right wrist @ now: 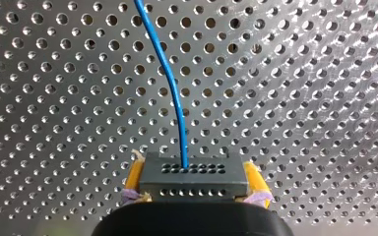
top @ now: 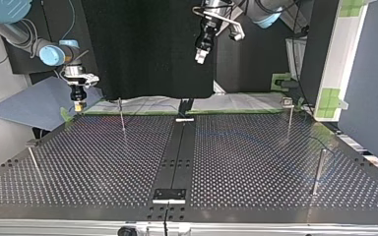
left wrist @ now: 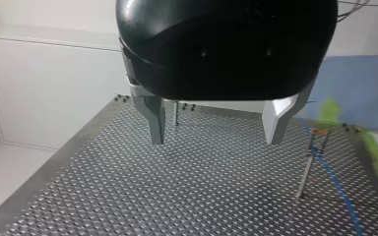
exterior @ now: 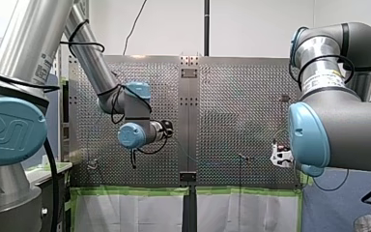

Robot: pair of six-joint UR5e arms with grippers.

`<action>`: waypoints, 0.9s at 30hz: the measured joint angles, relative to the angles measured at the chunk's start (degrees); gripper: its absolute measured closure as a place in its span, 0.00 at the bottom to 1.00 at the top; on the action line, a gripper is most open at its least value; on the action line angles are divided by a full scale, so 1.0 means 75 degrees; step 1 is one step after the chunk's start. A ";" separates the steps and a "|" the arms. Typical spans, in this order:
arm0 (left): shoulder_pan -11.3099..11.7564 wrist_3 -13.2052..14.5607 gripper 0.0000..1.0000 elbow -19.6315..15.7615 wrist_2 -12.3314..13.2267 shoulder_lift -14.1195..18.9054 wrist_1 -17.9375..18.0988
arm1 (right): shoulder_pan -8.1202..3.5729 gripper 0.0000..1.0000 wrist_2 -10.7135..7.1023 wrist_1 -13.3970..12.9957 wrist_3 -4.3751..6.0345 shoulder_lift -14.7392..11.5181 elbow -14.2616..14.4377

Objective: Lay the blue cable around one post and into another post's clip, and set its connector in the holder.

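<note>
In the right wrist view my right gripper, with yellow pads, is shut on a dark grey connector. The blue cable runs out of the connector and away over the perforated plate. At the top view's left my right gripper hangs near the plate's far edge. My left gripper is open, with nothing between its metal fingers, and hovers high over the table's far side. In the left wrist view the blue cable passes a clip-topped post beside that gripper.
Thin posts stand on the plate in the top view: one far left, one near left, one far right, one near right. A dark strip runs down the middle to a black bracket.
</note>
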 joint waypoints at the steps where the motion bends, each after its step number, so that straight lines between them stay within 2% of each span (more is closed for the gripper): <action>1: 0.0006 0.0002 0.02 -0.0055 0.0000 0.0001 -0.0005 | -0.0002 1.00 0.0001 0.0024 -0.0005 -0.0003 0.0000; 14: 0.0143 -0.0025 0.02 -0.0874 0.0063 0.0003 0.0064 | -0.0020 1.00 0.0004 0.0144 -0.0030 -0.0034 0.0002; 23: 0.0193 -0.0456 0.02 -0.0823 0.0315 0.0003 0.0486 | -0.0017 1.00 0.0003 0.0280 -0.0035 -0.0048 0.0001; 27: 0.0195 -0.0708 0.02 -0.0785 0.0335 0.0004 0.0693 | -0.0030 1.00 0.0003 0.0466 -0.0116 -0.0095 -0.0001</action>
